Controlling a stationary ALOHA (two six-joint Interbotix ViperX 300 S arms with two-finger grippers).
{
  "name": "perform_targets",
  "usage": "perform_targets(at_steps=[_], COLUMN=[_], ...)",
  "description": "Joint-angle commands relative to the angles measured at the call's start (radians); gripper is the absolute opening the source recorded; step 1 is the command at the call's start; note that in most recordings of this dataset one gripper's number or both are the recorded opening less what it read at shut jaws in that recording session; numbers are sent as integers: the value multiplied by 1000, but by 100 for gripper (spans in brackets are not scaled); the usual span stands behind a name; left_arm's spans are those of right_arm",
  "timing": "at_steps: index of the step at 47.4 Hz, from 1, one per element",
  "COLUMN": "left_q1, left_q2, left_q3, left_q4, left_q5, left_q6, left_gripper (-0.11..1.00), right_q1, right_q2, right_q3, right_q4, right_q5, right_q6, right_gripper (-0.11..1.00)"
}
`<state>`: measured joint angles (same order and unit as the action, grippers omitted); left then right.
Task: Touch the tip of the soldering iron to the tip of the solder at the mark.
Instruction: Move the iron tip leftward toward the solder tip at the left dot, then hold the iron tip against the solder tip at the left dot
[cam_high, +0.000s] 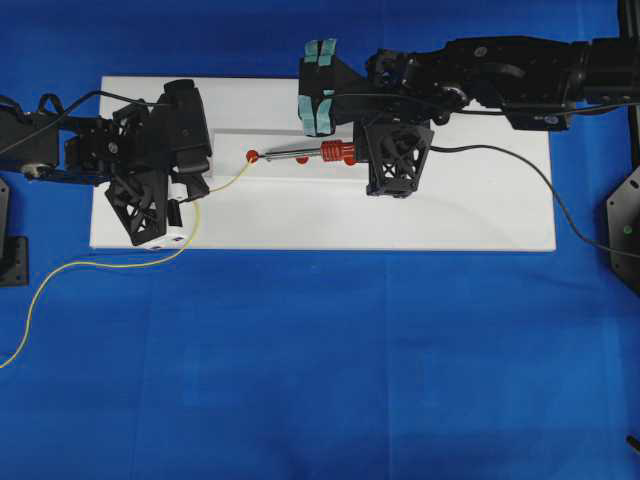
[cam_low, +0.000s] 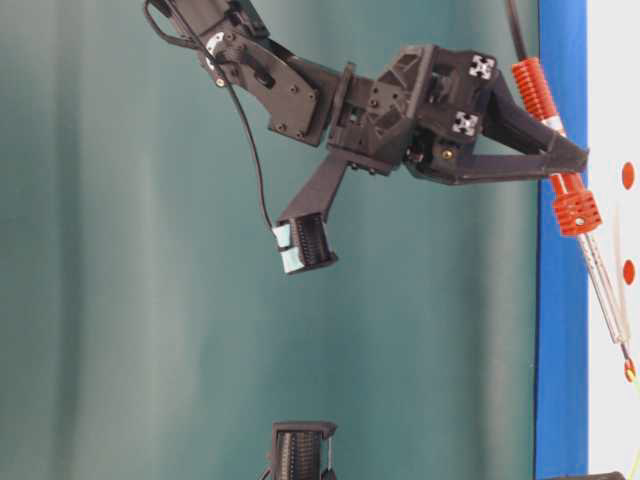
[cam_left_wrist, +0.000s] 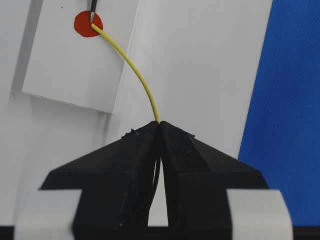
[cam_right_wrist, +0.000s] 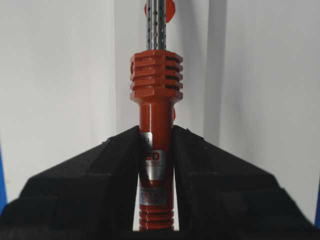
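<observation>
Yellow solder (cam_left_wrist: 131, 65), red-orange ribbed soldering iron (cam_right_wrist: 155, 130), red mark (cam_left_wrist: 88, 24), white board (cam_high: 400, 215).

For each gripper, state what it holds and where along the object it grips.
Left gripper: thin yellow solder wire, near its tip end. Right gripper: red-orange ribbed-handled soldering iron, by the handle below the collar.

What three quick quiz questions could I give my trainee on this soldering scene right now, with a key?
1. True or false: the left gripper is shut on the solder.
2. Which part of the soldering iron does the right gripper clamp: (a) the metal shaft, (b) the red-orange handle, (c) the black cord?
3. In the left wrist view, the iron's tip and the solder's tip meet over the red ____ on the white board.

Key:
1. True; the yellow wire comes out from between the closed fingers.
2. b
3. mark
</observation>
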<state>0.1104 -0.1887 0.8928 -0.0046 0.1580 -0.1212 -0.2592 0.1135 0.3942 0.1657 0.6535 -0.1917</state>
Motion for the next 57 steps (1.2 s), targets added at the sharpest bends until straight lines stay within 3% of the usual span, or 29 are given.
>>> perform_targets(at_steps=[1, 57], left_q1=[0, 0], left_q2=[-9, -8], left_q3=[-17, -31], left_q4=[2, 2], left_q5=[-3, 21], left_q6=[0, 5], left_gripper=[1, 1], right_q1=[0, 0], right_q2=[-11, -11], right_q3=[-26, -26], right_q4=[-5, -14], right_q5=[-11, -8], right_q6=[2, 2], right_gripper=[6, 6])
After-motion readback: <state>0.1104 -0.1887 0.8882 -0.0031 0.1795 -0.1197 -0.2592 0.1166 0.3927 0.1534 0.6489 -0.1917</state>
